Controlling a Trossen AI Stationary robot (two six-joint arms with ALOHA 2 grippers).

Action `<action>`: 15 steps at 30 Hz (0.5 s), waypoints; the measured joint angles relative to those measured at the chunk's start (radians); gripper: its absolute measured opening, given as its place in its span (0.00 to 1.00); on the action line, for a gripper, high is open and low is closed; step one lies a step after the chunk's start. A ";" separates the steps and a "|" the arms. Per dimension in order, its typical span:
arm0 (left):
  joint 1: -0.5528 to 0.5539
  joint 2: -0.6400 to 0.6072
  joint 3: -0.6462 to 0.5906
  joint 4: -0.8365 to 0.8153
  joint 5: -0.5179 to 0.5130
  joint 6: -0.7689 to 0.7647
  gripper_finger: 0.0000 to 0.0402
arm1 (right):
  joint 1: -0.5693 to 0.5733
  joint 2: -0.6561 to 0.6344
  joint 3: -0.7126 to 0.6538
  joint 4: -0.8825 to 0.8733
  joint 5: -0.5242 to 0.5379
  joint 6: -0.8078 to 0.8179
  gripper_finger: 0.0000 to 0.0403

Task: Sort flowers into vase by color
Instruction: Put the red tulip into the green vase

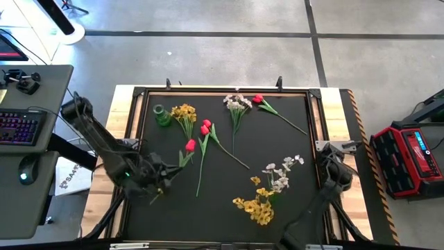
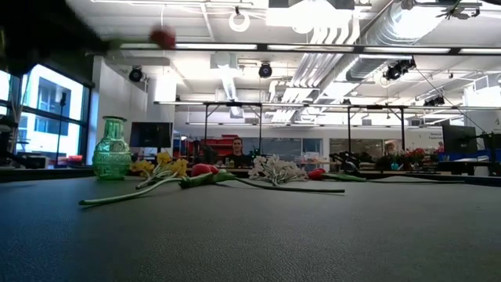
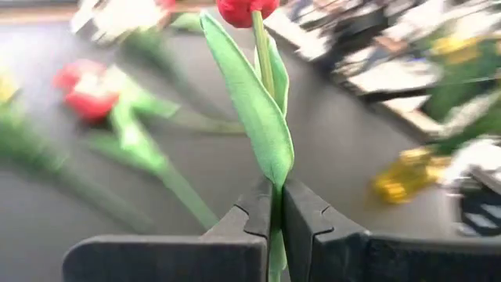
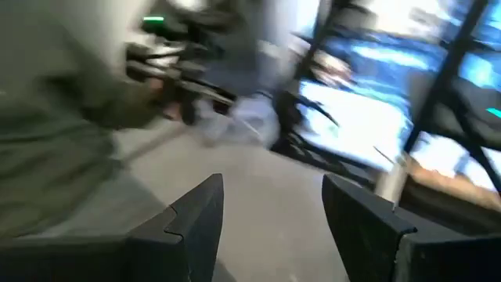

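Observation:
My left gripper is over the table's left near part, shut on a red tulip. In the low view its blurred head is high above the table. A green glass vase stands at the far left. A yellow spray lies beside it. Two more red tulips lie at the middle. A whitish spray and a red tulip lie at the far edge. My right gripper is open at the right edge, touching nothing. My left gripper pinches the tulip's green stem between its two fingers, low on the stem, just below the long leaf. The stem runs on past the fingertips to the red head. The flower is lifted clear of the table.
A whitish spray and a yellow spray lie on the mat's near right part. The black mat has a raised black frame. A desk with a keyboard stands to the left. People sit in the room beyond.

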 joint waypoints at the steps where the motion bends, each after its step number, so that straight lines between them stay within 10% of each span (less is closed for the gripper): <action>1: -0.005 -0.030 0.000 0.061 -0.005 0.100 0.00 | -0.021 -0.005 0.011 0.003 -0.042 -0.025 0.51; 9: 0.041 -0.214 0.001 0.573 -0.021 0.983 0.00 | -0.286 -0.102 0.400 -0.528 0.079 0.097 0.51; 15: 0.186 -0.338 0.001 0.596 0.037 1.284 0.00 | -0.567 -0.325 0.190 -0.683 -0.076 0.177 0.51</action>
